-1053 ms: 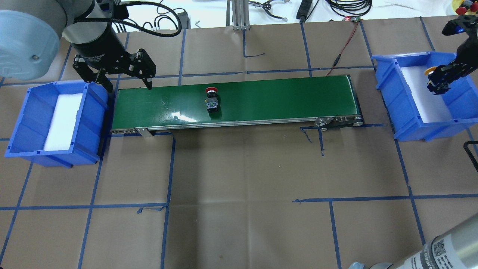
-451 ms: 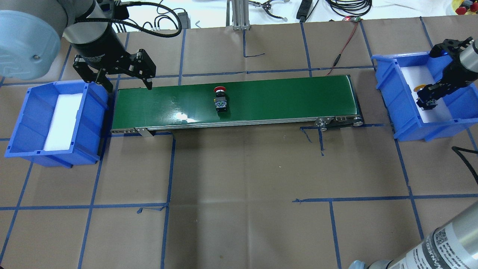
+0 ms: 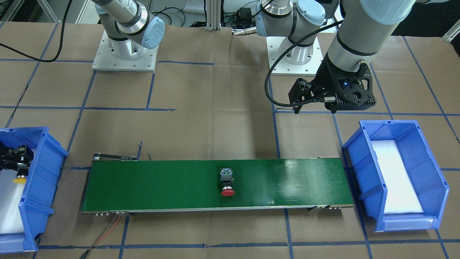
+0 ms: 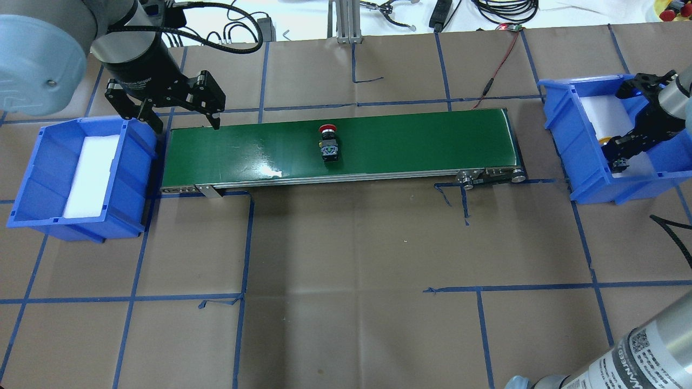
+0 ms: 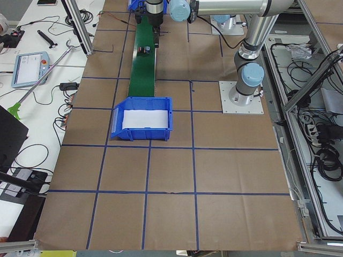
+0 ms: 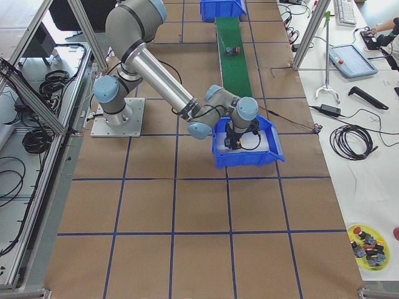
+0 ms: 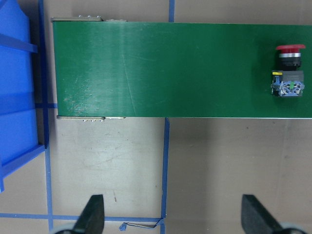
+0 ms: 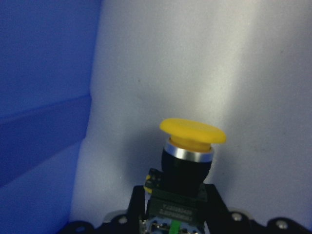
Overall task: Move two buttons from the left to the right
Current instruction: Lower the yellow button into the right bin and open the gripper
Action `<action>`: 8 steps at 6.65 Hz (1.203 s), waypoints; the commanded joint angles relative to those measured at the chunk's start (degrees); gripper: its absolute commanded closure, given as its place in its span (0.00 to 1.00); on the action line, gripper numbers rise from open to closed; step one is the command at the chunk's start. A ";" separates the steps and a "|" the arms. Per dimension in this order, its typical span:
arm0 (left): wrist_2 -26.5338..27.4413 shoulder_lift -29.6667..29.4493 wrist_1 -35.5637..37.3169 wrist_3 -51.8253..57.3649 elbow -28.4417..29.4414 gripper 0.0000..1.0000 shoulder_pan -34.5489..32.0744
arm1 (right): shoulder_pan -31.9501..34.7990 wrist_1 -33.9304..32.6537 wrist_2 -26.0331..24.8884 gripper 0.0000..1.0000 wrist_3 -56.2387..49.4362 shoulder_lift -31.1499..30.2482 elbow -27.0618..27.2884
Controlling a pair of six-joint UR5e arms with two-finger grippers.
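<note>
The red button (image 4: pixel 328 145) lies on its side mid-way along the green conveyor belt (image 4: pixel 411 138), nothing touching it; it also shows in the left wrist view (image 7: pixel 288 73) and the front view (image 3: pixel 227 181). My left gripper (image 4: pixel 187 127) is open and empty, hovering at the belt's left end. My right gripper (image 4: pixel 616 155) is shut on the black body of the yellow button (image 8: pixel 192 141), low inside the right blue bin (image 4: pixel 562 124), over its white foam. The yellow cap (image 3: pixel 19 178) pokes out beyond the fingers.
A left blue bin (image 4: pixel 32 173) with a white foam liner stands beside the belt's left end, with no buttons showing in it. A red wire (image 4: pixel 500 59) runs behind the belt's right end. Brown paper with blue tape lines covers the table.
The red button has ridden the belt to the right. My right gripper has moved left and down into the right bin with the yellow button. The left gripper has stayed still.
</note>
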 commanded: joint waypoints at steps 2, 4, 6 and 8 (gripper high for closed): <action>0.00 -0.17 -0.09 0.00 0.00 0.00 0.00 | -0.03 0.08 -0.68 0.35 0.46 -0.09 0.18; 0.00 0.01 -0.09 0.00 0.00 0.00 0.00 | -0.03 0.08 -0.14 0.21 0.90 -0.53 -0.60; 0.00 -0.16 -0.09 0.00 -0.09 0.00 0.00 | 0.15 1.13 -0.41 0.21 3.51 -3.41 -3.58; 0.00 -0.17 -0.09 0.00 -0.09 0.00 0.00 | 0.41 1.14 -0.49 0.01 7.99 -9.11 -5.09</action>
